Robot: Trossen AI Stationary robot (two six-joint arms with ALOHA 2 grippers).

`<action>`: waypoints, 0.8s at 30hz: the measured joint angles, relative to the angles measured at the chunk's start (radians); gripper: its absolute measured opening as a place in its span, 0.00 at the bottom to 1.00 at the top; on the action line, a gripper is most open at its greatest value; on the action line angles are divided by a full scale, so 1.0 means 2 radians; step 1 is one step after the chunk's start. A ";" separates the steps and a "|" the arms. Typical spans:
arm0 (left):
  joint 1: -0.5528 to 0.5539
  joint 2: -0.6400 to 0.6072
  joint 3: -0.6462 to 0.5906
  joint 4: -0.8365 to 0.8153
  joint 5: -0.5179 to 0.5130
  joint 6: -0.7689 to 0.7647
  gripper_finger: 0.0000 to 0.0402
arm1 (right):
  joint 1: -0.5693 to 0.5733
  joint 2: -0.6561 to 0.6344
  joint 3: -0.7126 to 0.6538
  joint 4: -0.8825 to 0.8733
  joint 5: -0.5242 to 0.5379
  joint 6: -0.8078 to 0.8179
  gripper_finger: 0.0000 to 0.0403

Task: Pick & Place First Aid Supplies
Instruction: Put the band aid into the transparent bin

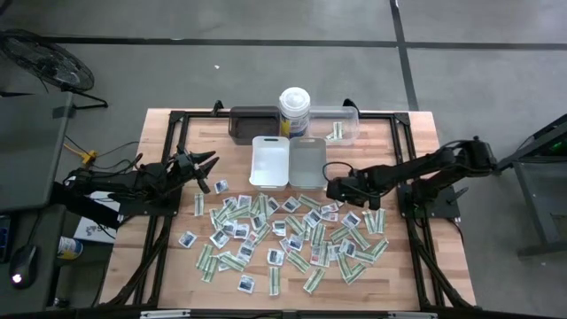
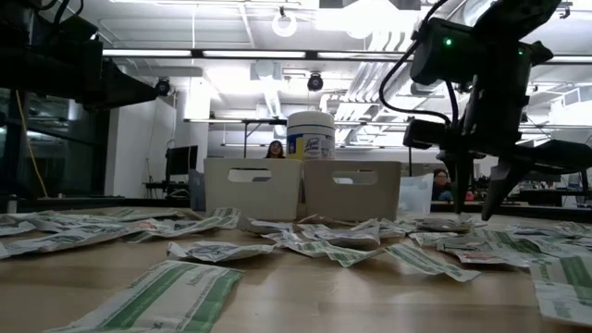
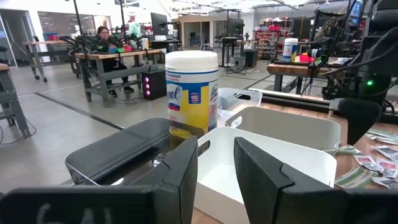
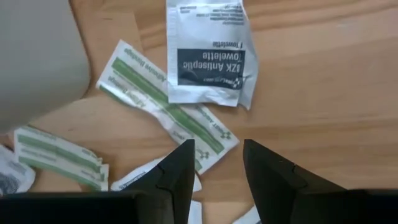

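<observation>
The first aid supplies lie scattered over the near half of the wooden table: white sachets and green-and-white strips, many overlapping; one more packet sits in the clear tray at the far edge. The right wrist view shows a green-striped strip lying diagonally, the edge of its middle running under an antiseptic towelette sachet, and a second strip beside the grey tray.

Step in hand, as I judge it: picking one packet at the far right edge of the pile. To do it well I want one item only; the striped strip's free end lies just ahead of the fingers, so I would come down square across its narrow width, clear of the sachet and of the white scraps beneath; these packets are flat and thin, so the fingertips need to reach the wood before closing, or they will slide over the top.

The right gripper hangs over that edge, just beside the grey tray; fingers part-way apart, nothing between them, nothing touched that I can see.

The left gripper waits left of the white tray, above the table; fingers apart with a narrow gap, empty, aimed toward the trays and the canister.
</observation>
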 joint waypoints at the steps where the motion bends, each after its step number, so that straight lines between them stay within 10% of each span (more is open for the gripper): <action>1: 0.000 0.000 0.000 0.000 0.000 0.000 0.25 | 0.000 0.002 0.000 0.000 0.000 0.002 0.32; 24: 0.000 0.000 0.000 0.000 0.000 0.000 0.25 | -0.025 0.055 0.004 0.007 -0.019 -0.005 0.30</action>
